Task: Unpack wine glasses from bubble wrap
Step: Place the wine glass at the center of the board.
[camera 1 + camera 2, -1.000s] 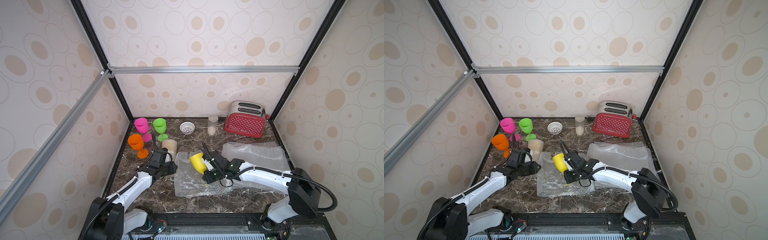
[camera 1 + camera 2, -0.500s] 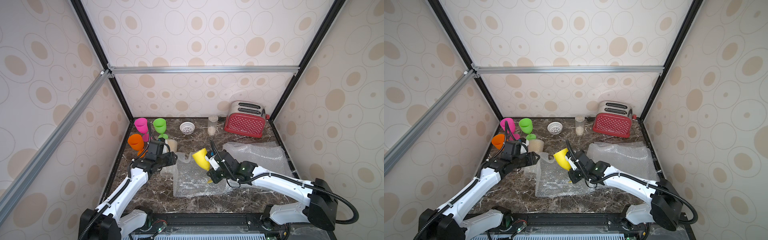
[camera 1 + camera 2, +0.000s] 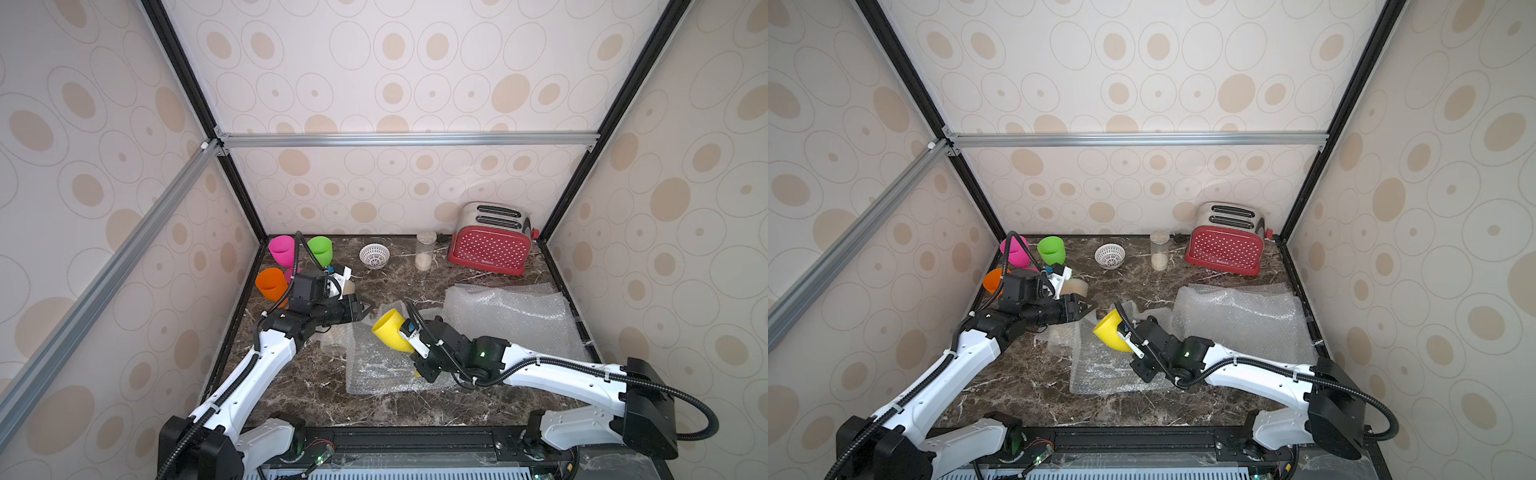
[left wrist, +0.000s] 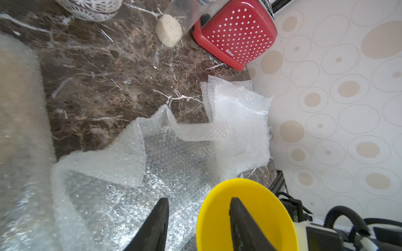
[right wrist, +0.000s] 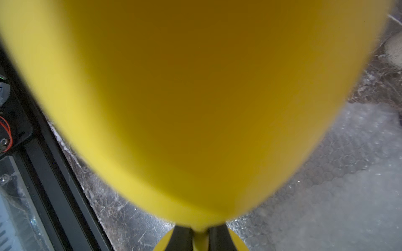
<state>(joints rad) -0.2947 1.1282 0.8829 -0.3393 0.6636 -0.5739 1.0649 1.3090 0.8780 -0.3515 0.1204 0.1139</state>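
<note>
My right gripper (image 5: 200,238) is shut on the stem of a bright yellow wine glass (image 3: 390,330) (image 3: 1111,332). It holds the glass tilted above a flat bubble wrap sheet (image 3: 382,370), with the mouth turned toward my left arm. My left gripper (image 3: 368,309) (image 4: 199,198) is open with nothing in it. It hovers right at the yellow rim (image 4: 245,217); I cannot tell whether they touch. Pink (image 3: 281,249), green (image 3: 320,249) and orange (image 3: 271,282) wine glasses stand at the back left. A rolled bubble wrap tube (image 3: 1076,286) lies behind my left wrist.
More loose bubble wrap (image 3: 507,316) is piled at the right. A red toaster (image 3: 490,251), a clear jar (image 3: 424,251) and a white lattice bowl (image 3: 374,254) stand along the back wall. Patterned walls close in both sides of the marble top.
My left gripper has opened, let the sheet's left edge drop, and moved up and right to the glass's mouth. The right gripper keeps the yellow glass raised in about the same place.
</note>
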